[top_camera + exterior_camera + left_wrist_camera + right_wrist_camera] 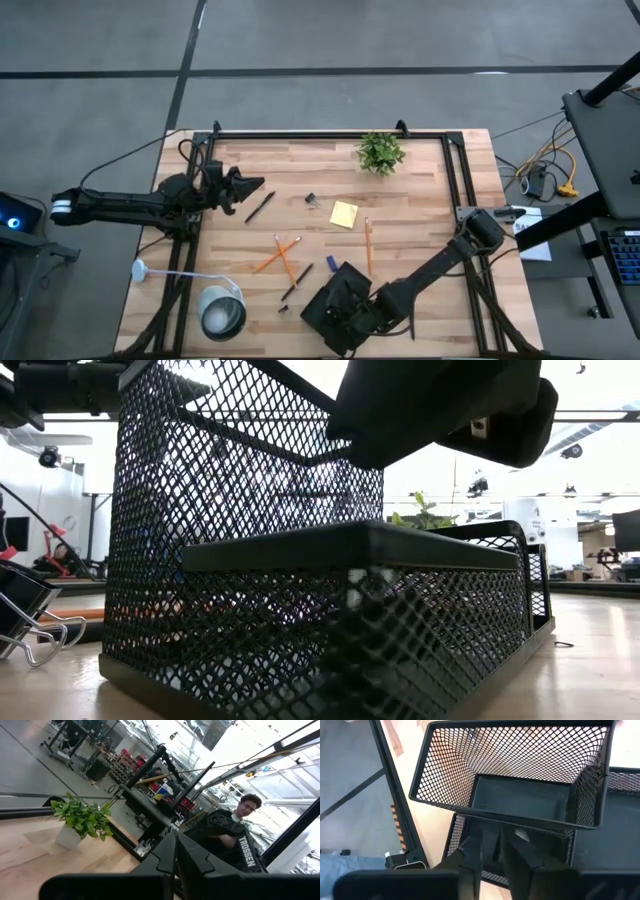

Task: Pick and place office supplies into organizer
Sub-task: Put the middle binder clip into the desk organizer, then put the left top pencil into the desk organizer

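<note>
High view: organizer (335, 305) sits at the table's (420, 215) 6 o'clock edge, mostly under the right gripper (345, 308). Low view shows it as black wire mesh w/ a tall bin and lower open-topped compartments. Right wrist view looks down into the tall mesh bin (520, 775); the right fingers (470, 855) stand a little apart over a lower compartment, something pale just beyond them, can't tell what or whether it's gripped.

Supplies spread from table centre: yellow sticky pad (344, 214) at centre, binder clip (311, 200) at its 9 o'clock, one pencil (368, 246) at 5, crossed pencils (280, 256) at 7, black pen (296, 282) nearer the organizer, another pen (260, 207) toward 9 o'clock.

Left gripper (250, 187) waits at 9 o'clock, fingers clenched on nothing. Plant (380, 152) at 12, lamp (222, 312) at 7.
</note>
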Motion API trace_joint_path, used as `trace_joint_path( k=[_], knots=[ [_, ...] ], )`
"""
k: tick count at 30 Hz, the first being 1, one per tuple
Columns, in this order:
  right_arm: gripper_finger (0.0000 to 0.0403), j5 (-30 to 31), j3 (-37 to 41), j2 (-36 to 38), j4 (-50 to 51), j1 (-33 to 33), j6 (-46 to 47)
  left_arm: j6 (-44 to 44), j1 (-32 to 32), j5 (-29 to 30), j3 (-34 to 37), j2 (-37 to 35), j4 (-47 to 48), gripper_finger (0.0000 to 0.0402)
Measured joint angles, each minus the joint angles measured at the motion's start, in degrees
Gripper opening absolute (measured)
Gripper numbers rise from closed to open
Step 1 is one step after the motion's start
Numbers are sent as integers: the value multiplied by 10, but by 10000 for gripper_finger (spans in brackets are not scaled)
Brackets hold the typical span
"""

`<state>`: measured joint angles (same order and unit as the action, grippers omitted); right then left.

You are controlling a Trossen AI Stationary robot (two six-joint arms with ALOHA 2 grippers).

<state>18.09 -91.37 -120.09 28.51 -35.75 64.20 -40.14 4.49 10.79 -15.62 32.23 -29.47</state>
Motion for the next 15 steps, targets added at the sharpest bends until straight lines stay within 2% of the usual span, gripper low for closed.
trace_joint_path(
  k=[7, 15],
  knots=[
    [106, 2, 0, 3, -3, 0, 4, 0, 0, 0, -1, 4, -1, 0],
    [121, 64, -5, 57, 24, 0, 1, -4, 0, 2, -1, 4, -3, 0]
  ],
)
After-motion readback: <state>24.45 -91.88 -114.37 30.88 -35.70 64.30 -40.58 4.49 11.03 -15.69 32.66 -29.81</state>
